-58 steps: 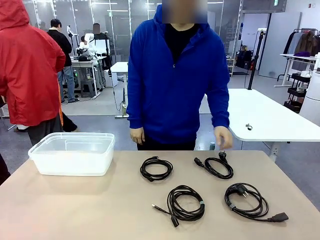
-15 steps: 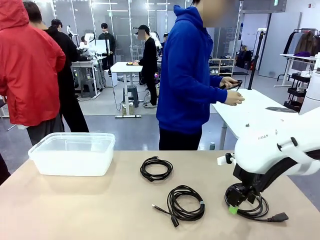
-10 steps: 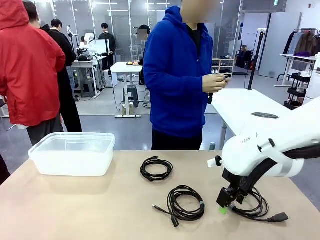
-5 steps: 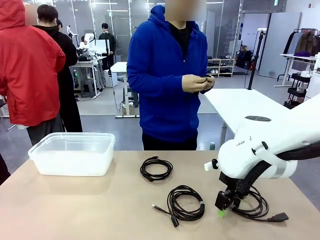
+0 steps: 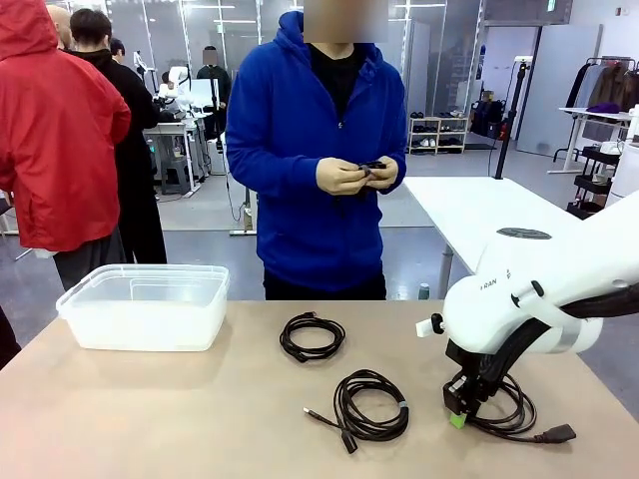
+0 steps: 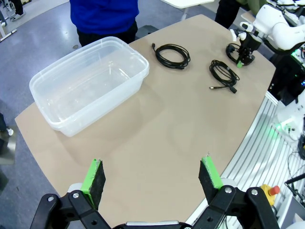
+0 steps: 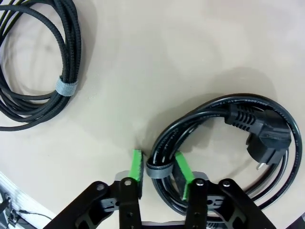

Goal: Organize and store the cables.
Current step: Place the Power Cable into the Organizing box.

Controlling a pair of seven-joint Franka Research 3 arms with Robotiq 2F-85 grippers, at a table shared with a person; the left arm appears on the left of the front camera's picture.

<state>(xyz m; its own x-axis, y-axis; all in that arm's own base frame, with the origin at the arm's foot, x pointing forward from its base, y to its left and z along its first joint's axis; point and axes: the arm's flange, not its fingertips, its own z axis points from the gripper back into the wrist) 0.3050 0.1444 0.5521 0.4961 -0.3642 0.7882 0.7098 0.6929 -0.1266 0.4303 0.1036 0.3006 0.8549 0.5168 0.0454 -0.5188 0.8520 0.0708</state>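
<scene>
Three coiled black cables lie on the tan table (image 5: pixel 150 419): a small one (image 5: pixel 312 336) at the far middle, one with a grey tie (image 5: pixel 369 404) near the front, and a thick one with a mains plug (image 5: pixel 511 404) at the right. My right gripper (image 5: pixel 458 414) is down on the left side of that plug cable. In the right wrist view the right gripper (image 7: pixel 157 155) is shut on the plug cable (image 7: pixel 224 114), its green pads on either side of the bundle at its grey strap. My left gripper (image 6: pixel 151 162) hangs open high above the table.
A clear plastic bin (image 5: pixel 145 304) stands at the table's far left, and the bin (image 6: pixel 90 81) looks empty from above. A person in a blue hoodie stands at the far edge, holding another black cable (image 5: pixel 369 168) in both hands. People in the background stand behind the bin.
My right gripper has shut on the plug cable's left side. The person in blue has turned to face the table with a cable in both hands.
</scene>
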